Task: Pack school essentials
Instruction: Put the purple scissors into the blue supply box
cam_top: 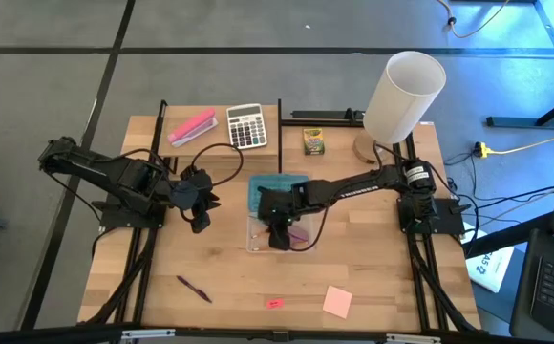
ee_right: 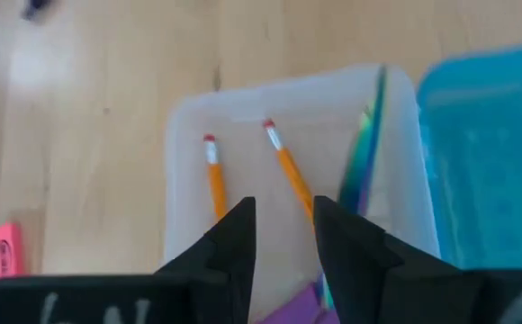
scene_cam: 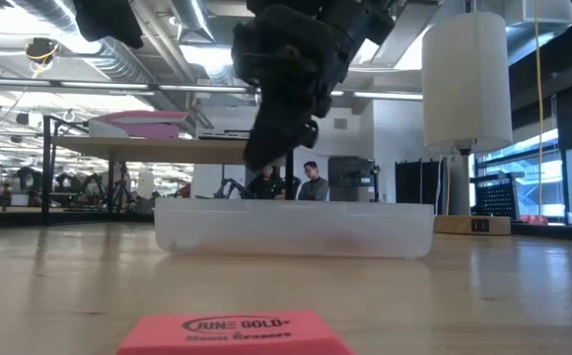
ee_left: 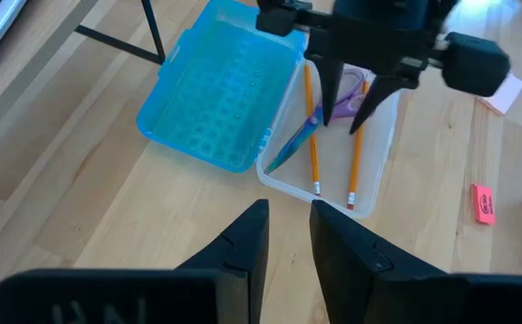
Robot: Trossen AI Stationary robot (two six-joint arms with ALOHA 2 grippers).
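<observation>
Two pencils (ee_left: 313, 135) and scissors (ee_left: 346, 88) lie in the box (ee_left: 373, 175); right gripper (ee_left: 349, 112) hovers over it, narrowly open, empty. Left gripper (ee_left: 288, 238) beside it, narrowly open. Pen (cam_top: 193, 287), eraser (cam_top: 274, 303), notes (cam_top: 337, 301), crayons (cam_top: 313, 141) remain outside

The right arm reaches in from its side toward the table's middle, its right gripper (cam_top: 280, 232) pointing down, fingers (ee_right: 234, 236) a narrow gap apart with nothing between them. The left arm waits bent at its side, the left gripper (cam_top: 201, 203) slightly parted and empty.
</observation>
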